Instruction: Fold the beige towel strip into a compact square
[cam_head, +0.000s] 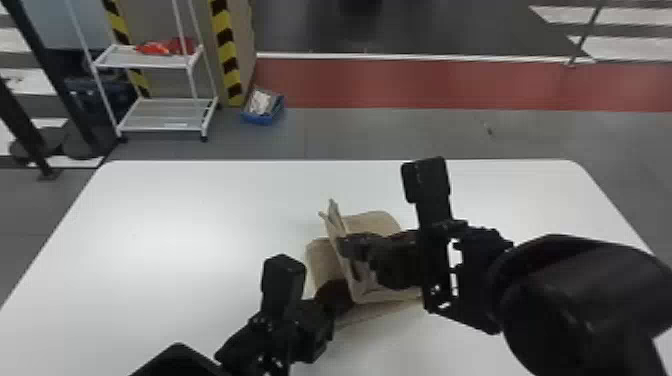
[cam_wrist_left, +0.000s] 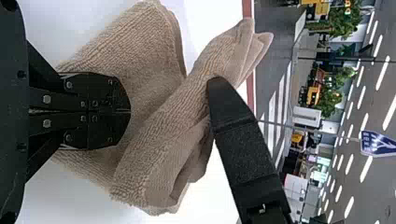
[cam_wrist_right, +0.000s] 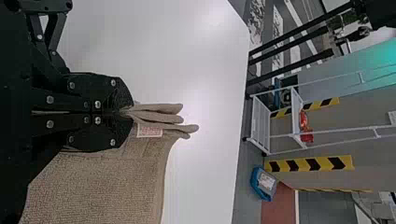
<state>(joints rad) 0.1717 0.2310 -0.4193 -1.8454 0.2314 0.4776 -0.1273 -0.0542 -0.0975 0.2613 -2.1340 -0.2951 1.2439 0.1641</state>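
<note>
One beige towel sits partly folded near the middle of your white table, with lower layers flat on the top and a folded flap standing up and leaning over them. Your right gripper comes in from about 4 o'clock and has the raised flap pinched. In the right wrist view you see its fingers closed on several stacked layers, whose rounded edges poke out past the tips, with a small white label on the cloth just beside them.

Your left gripper comes in from 7 o'clock and sits at the towel's near side, toward 7 o'clock from the right one. In the left wrist view its fingers are brought together, narrow, right against the cloth; you cannot tell whether any fabric is caught between them.

Past the table, toward 11 o'clock, you have a white shelf rack with a red item on its upper shelf. Just beside the rack, on its 3 o'clock side, a blue bin sits on the floor next to a yellow-and-black striped edge.
</note>
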